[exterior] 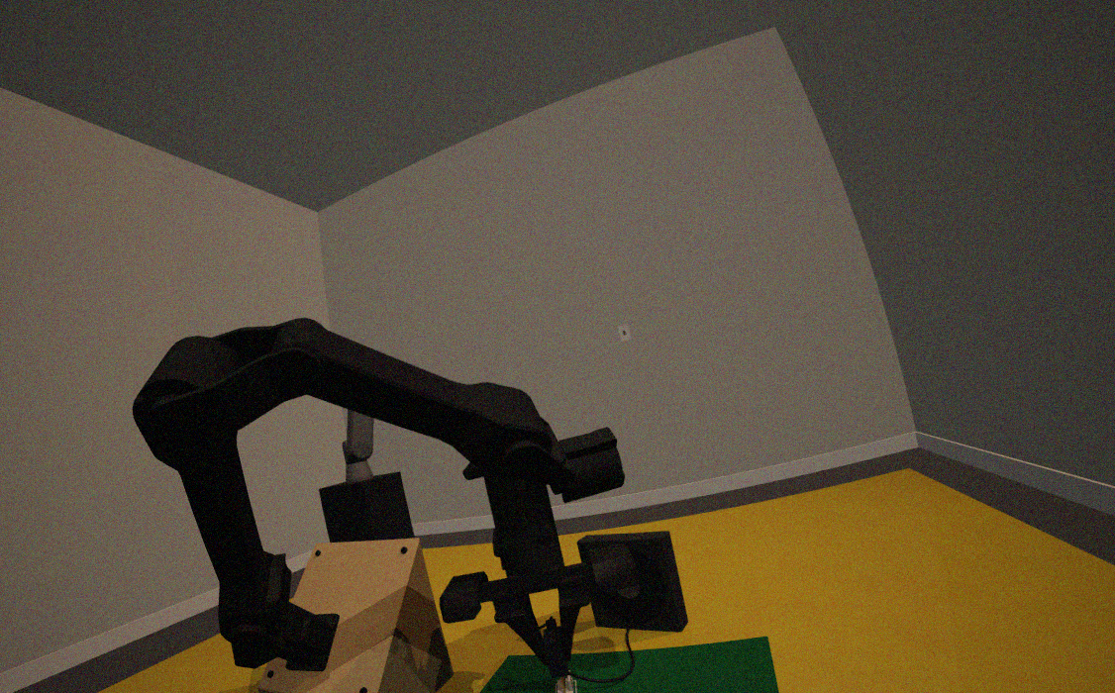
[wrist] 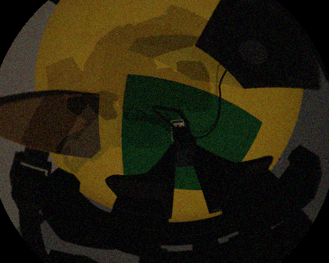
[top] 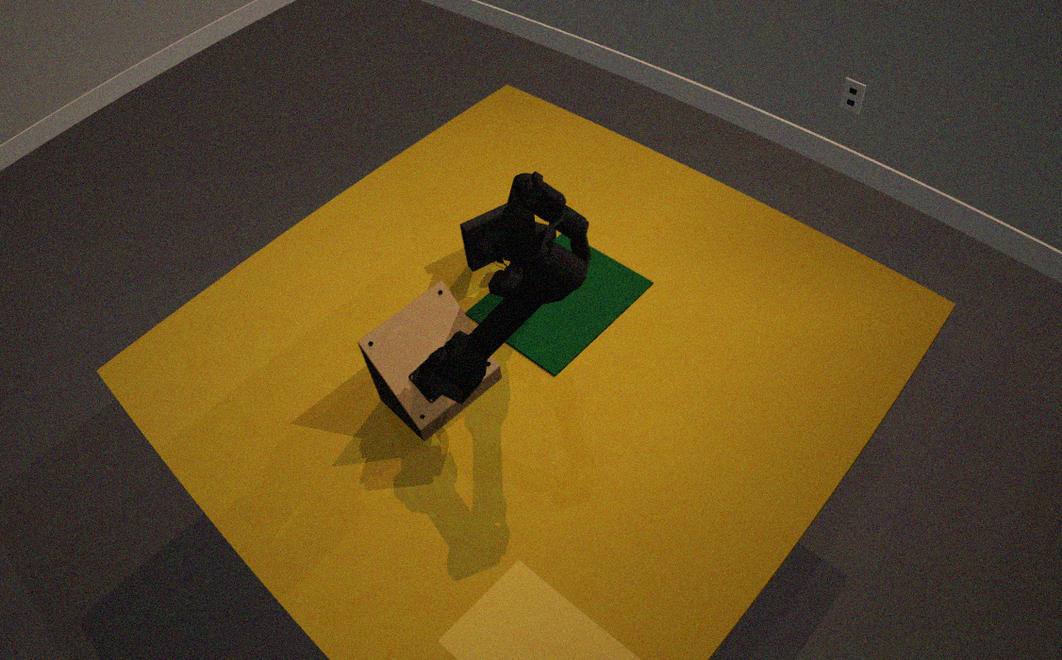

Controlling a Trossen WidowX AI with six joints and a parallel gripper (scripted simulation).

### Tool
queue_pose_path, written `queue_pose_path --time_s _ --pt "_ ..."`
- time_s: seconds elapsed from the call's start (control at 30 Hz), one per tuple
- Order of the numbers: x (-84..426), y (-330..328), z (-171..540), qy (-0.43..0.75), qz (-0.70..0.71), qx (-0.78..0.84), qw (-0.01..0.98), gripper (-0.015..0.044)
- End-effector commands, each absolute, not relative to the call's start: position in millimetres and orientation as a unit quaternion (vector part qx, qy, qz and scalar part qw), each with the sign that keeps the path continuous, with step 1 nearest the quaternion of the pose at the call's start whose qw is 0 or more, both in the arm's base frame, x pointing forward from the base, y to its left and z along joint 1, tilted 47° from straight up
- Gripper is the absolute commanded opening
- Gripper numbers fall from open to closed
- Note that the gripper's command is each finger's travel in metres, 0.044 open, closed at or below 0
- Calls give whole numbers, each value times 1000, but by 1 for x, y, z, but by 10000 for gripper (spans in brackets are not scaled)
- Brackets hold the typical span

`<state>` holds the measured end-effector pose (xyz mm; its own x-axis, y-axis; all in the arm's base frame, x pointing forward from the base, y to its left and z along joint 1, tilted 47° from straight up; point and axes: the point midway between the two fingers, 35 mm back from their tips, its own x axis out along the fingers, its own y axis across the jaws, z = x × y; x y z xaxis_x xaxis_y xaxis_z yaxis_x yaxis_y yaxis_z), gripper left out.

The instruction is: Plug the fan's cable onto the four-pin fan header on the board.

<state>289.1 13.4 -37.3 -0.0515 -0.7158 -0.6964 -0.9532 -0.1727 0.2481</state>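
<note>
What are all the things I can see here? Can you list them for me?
Mat: one, yellow, on the grey floor.
Board: one, green, flat on the mat.
Header: one, pale, on the board under the gripper.
Fan: one, black, standing beside the board.
Cable: one, thin black, from fan to plug.
Plug: one, small, pinched in the gripper.
Block: one, tan, under the arm's base.
Arm: one, black.
Gripper: one, black, shut on the plug.
</note>
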Motion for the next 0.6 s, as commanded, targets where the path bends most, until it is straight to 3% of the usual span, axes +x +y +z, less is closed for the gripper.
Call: queue_pose_path --time_s 0.0,0.57 --pt "289 13 -37 622 370 -672 158 0" --pt "289 10 -40 622 370 -672 158 0"
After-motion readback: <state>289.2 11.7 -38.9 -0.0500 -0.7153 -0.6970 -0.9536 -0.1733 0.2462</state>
